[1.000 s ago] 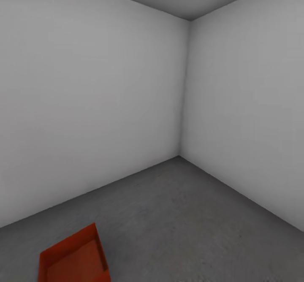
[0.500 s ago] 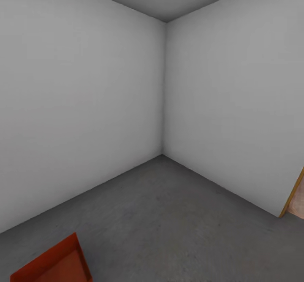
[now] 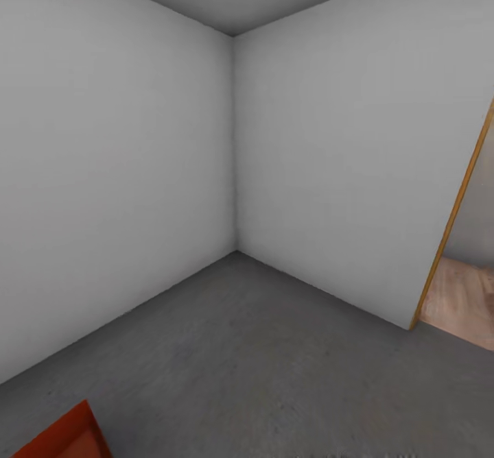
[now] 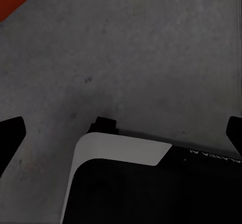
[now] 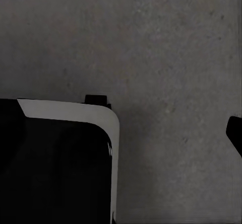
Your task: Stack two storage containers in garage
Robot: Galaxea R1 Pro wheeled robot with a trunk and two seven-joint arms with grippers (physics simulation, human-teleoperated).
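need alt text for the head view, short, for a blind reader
A bare room corner with plain white walls and a dark grey concrete floor. A corner of an orange-red storage container shows on the floor at the lower left, and a wood-framed doorway at the right opens onto a wood-plank floor.

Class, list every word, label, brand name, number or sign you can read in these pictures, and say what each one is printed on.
Faint pale lettering on the black robot body in the left wrist view: partly cut off, it reads roughly "ALAXEA AI".
Orange-red container: no writing visible.
White walls, grey floor and wooden door frame: no text or signs.
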